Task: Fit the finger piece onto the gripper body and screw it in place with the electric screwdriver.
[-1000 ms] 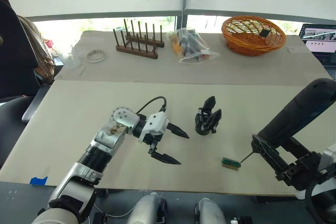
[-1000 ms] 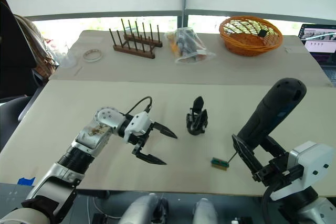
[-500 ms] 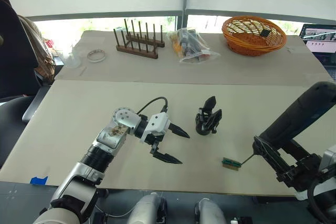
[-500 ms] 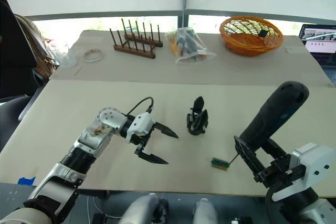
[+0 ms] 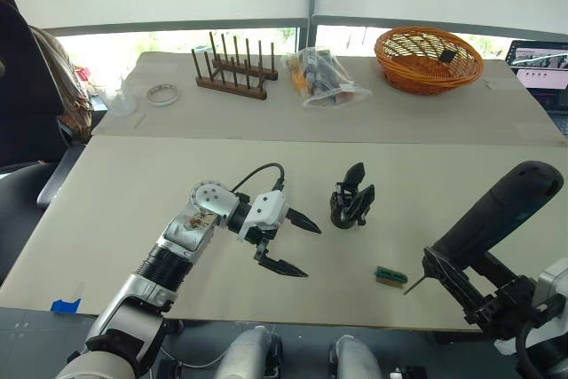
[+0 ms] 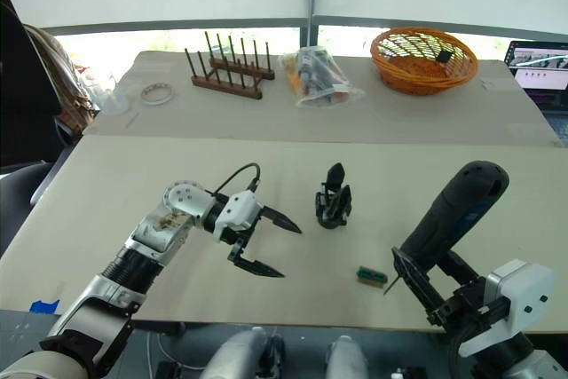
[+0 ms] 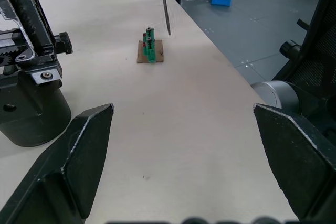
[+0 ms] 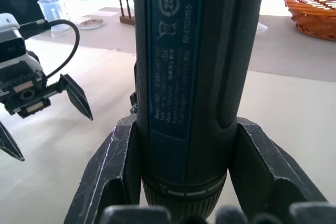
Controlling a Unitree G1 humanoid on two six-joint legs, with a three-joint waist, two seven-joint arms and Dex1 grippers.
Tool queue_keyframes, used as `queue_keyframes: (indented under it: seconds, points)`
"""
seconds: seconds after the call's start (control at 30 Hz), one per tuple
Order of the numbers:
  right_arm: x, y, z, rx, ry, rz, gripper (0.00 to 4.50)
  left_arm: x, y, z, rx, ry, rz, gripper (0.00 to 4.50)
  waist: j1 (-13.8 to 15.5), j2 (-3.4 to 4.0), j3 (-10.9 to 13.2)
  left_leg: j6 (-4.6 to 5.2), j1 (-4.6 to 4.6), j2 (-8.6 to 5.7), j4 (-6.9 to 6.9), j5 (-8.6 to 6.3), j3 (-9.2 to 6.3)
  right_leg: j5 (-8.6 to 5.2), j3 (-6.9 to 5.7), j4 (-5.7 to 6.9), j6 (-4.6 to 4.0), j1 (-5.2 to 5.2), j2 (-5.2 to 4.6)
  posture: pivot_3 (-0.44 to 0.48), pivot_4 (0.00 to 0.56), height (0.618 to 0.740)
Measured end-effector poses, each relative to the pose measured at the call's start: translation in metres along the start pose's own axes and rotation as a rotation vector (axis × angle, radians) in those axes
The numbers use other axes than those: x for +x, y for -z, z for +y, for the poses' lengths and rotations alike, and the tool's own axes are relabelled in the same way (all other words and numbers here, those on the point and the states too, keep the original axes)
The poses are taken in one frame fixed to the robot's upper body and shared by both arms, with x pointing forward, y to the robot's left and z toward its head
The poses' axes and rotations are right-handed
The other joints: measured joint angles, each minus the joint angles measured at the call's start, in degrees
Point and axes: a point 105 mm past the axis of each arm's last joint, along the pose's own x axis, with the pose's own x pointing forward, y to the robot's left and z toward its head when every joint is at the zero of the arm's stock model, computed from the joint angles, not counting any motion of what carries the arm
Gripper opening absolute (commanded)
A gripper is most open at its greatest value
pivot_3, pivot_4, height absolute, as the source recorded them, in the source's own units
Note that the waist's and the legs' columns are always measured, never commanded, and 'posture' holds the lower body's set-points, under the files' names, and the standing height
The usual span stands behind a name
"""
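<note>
Right gripper (image 8: 181,203) clamps the electric screwdriver (image 6: 453,215); gripper body (image 5: 351,204) sits at its 10 o'clock, finger upright. Left gripper (image 5: 289,244), spread empty, is nearer.

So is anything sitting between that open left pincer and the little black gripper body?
No, nothing visible. The left pincer is open, and only bare table separates it from the gripper body.

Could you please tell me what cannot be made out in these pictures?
- Screwdriver bit tip: too thin in the eye views to tell whether it touches the green block.
- Gripper body: cut off by the left wrist view's edge.
- Basket contents: too small.
- Bag contents: too small.
</note>
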Motion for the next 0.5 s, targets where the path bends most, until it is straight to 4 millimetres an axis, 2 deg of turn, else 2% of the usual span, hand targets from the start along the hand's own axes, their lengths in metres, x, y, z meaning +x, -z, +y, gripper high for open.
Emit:
queue_keyframes:
  seconds: [0.1,0.2,0.27,0.5]
  points:
    - [0.003,-0.013,-0.002,-0.034,0.000,-0.029,1.93,0.001,-0.001,0.000,0.002,-0.001,-0.004,4.50,0.0,-0.01,0.0,0.00,0.00,0.00,-0.01,0.00,0.01,0.00,0.01,0.00,0.00,-0.01,-0.01,0.000,0.150,0.740]
    - [0.012,-0.034,0.000,-0.070,-0.027,-0.090,1.93,0.002,-0.001,0.001,0.005,0.001,-0.006,4.50,-0.1,-0.03,0.0,-0.01,0.01,0.02,-0.01,0.00,0.00,0.00,0.00,0.00,0.00,0.00,-0.02,0.000,0.150,0.740]
    - [0.018,-0.042,0.001,-0.079,-0.037,-0.108,1.93,0.003,-0.001,0.001,0.006,0.002,-0.007,4.50,0.0,-0.05,0.0,-0.02,0.00,0.02,-0.01,0.00,-0.01,0.00,-0.02,0.01,0.00,0.01,-0.02,0.000,0.150,0.740]
    - [0.026,-0.041,0.001,-0.068,-0.028,-0.071,1.93,0.004,0.000,0.002,-0.001,0.001,-0.005,4.50,0.1,-0.14,0.0,0.00,-0.08,-0.01,0.03,0.00,-0.01,0.01,-0.01,-0.03,0.00,0.02,-0.03,0.000,0.150,0.740]
